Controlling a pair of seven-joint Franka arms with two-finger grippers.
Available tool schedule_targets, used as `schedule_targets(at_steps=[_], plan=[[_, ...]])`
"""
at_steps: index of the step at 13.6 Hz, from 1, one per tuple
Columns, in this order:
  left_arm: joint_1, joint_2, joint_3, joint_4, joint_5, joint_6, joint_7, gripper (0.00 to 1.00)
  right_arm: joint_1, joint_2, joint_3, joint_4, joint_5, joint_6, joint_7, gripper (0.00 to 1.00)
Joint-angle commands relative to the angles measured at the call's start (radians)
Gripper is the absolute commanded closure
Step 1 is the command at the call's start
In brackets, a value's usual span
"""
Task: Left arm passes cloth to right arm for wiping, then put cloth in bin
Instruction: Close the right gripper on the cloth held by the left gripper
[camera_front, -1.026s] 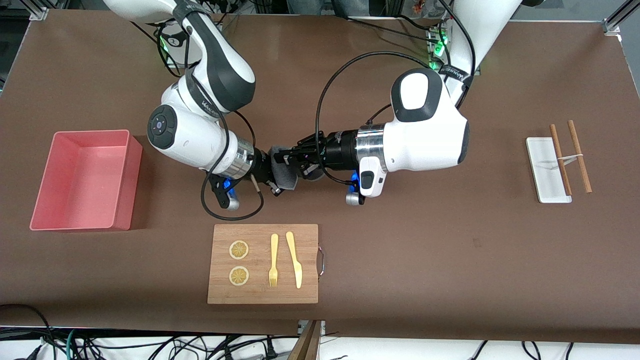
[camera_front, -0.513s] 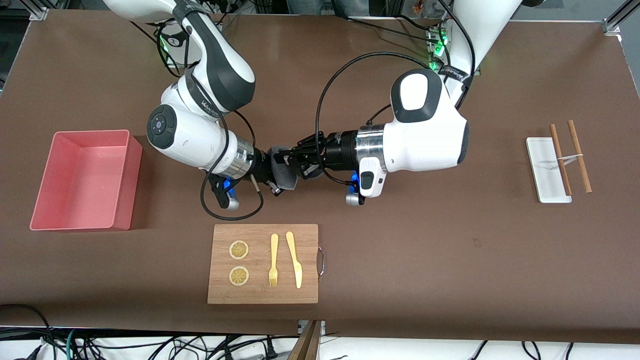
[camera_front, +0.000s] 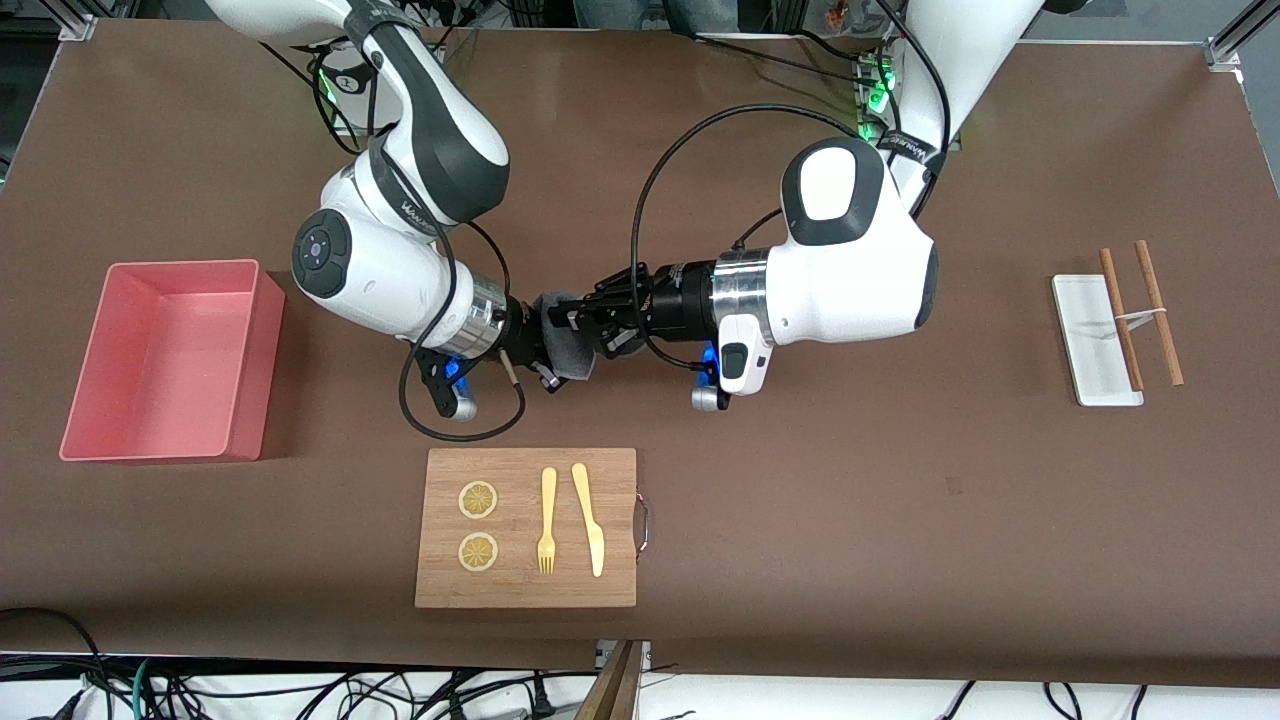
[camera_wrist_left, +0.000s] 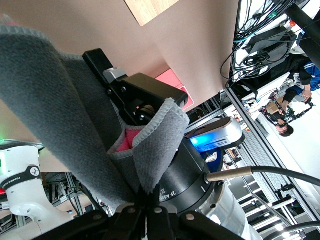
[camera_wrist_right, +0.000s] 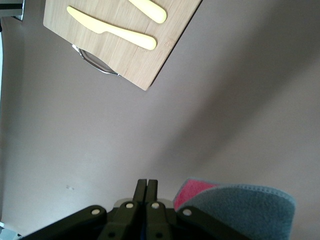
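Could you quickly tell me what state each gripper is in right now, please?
Left gripper: shut on the cloth, above the table.
Right gripper: meets the cloth too; grip cannot be told.

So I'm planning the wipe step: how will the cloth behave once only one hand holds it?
The cloth looks floppy: it folds and drapes between the left hand and the right hand. It probably weighs little, and its soft pile should not slip. Expect loose edges to hang and trail.
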Motion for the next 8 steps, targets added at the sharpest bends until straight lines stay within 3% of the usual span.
schedule_targets(at_steps=[1, 2, 3, 6, 8], plan=[[-0.008, 0.02, 0.008, 0.032, -0.022, 0.004, -0.009, 0.57, -0.002, -0.008, -0.001, 0.004, 0.019, -0.009, -0.01, 1.0], [-0.002, 0.019, 0.008, 0.031, -0.019, 0.004, -0.009, 0.18, -0.002, -0.008, -0.001, 0.004, 0.019, -0.009, -0.01, 1.0], [0.003, 0.016, 0.009, 0.031, -0.016, 0.003, -0.008, 0.1, -0.002, -0.008, -0.001, 0.004, 0.019, -0.009, -0.01, 1.0], [0.034, 0.008, 0.012, 0.031, -0.013, -0.01, -0.006, 0.09, -0.002, -0.008, -0.001, 0.004, 0.017, -0.009, -0.012, 1.0], [0.057, -0.003, 0.017, 0.025, -0.007, -0.019, -0.003, 0.01, -0.002, -0.008, -0.001, 0.004, 0.017, -0.009, -0.013, 1.0]])
